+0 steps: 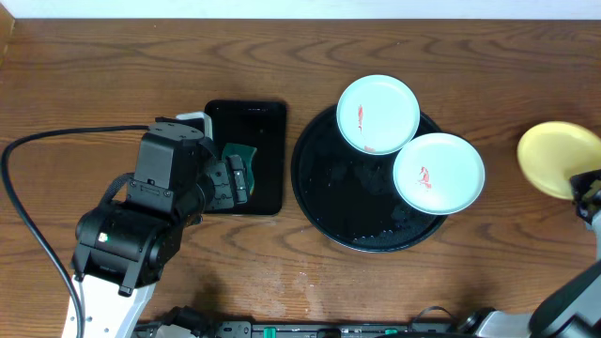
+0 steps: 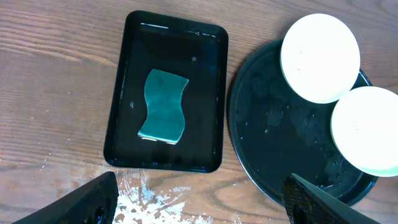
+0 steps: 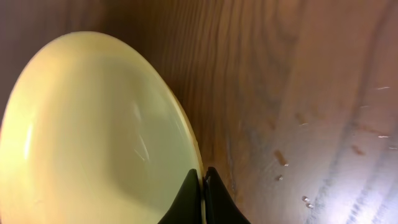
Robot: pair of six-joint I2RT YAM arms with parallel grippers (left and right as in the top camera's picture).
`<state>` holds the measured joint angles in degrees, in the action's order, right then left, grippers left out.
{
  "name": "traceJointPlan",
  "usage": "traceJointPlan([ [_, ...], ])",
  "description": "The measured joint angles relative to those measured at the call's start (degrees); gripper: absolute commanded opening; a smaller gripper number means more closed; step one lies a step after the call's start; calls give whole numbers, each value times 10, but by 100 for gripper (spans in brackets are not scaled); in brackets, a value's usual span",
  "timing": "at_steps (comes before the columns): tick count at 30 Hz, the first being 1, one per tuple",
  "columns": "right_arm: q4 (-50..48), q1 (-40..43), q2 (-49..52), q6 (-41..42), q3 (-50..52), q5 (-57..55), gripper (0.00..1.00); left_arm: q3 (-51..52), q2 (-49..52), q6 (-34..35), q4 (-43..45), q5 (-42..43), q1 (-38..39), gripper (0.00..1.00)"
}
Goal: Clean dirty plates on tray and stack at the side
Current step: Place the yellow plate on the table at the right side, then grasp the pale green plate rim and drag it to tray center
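Two pale bluish-white plates [image 1: 377, 114] [image 1: 438, 173], each with a small red smear, lie on the right part of the round black tray [image 1: 329, 178]. They also show in the left wrist view [image 2: 320, 57] [image 2: 367, 129] on the tray [image 2: 273, 124]. The pale yellow plate [image 1: 554, 158] is over bare wood at the far right. My right gripper [image 3: 203, 177] is shut on its rim [image 3: 93, 137]. My left gripper [image 2: 199, 196] is open and empty, above the wood just in front of the small rectangular tray.
A small rectangular black tray [image 2: 165, 93] holds a green sponge [image 2: 163, 106]; it sits left of the round tray [image 1: 246, 155]. White scuff marks cover the wood between my left fingers. A black cable [image 1: 56, 141] runs over the left of the table.
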<state>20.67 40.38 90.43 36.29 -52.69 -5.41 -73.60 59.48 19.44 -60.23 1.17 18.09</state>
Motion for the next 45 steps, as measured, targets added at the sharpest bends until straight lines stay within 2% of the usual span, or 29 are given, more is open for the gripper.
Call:
traceJointPlan([
  [1, -3, -1, 15, -13, 0, 7, 1, 0, 0, 0, 0, 0, 0, 85],
  [2, -4, -2, 23, -24, 0, 9, 7, 0, 0, 0, 0, 0, 0, 85],
  [3, -4, -4, 30, -35, 0, 12, 29, 0, 0, 0, 0, 0, 0, 85],
  [5, -3, -9, 32, -62, 0, 24, 50, 0, 0, 0, 0, 0, 0, 85],
  [7, 0, -17, 27, -83, 0, 44, 65, 0, 0, 0, 0, 0, 0, 85],
  [8, 3, -21, 21, -89, 0, 56, 68, 0, 0, 0, 0, 0, 0, 85],
  [10, 5, -29, 2, -102, 0, 77, 66, 0, 0, 0, 0, 0, 0, 85],
  [14, 27, -52, -69, -121, 0, 138, 52, 0, 0, 0, 0, 0, 0, 85],
  [20, 115, -163, -143, -165, -8, 216, 47, 0, 0, 0, 0, 0, 0, 85],
  [23, 165, -247, -139, -181, -8, 170, 44, 0, 0, 0, 0, 0, 0, 85],
  [29, 143, -363, -98, -186, -7, -21, 44, 0, 0, 0, 0, 0, 0, 85],
  [31, 135, -373, -74, -186, -7, -64, 42, 0, 0, 0, 0, 0, 0, 85],
  [34, 131, -374, -28, -187, -7, -111, 29, 0, 0, 0, 0, 0, 0, 85],
  [37, 126, -369, 9, -188, -6, -122, 3, 0, 0, 0, 0, 0, 0, 85],
  [45, 174, -367, 5, -194, -3, -97, 1, 0, 0, 0, 0, 0, 0, 85],
])
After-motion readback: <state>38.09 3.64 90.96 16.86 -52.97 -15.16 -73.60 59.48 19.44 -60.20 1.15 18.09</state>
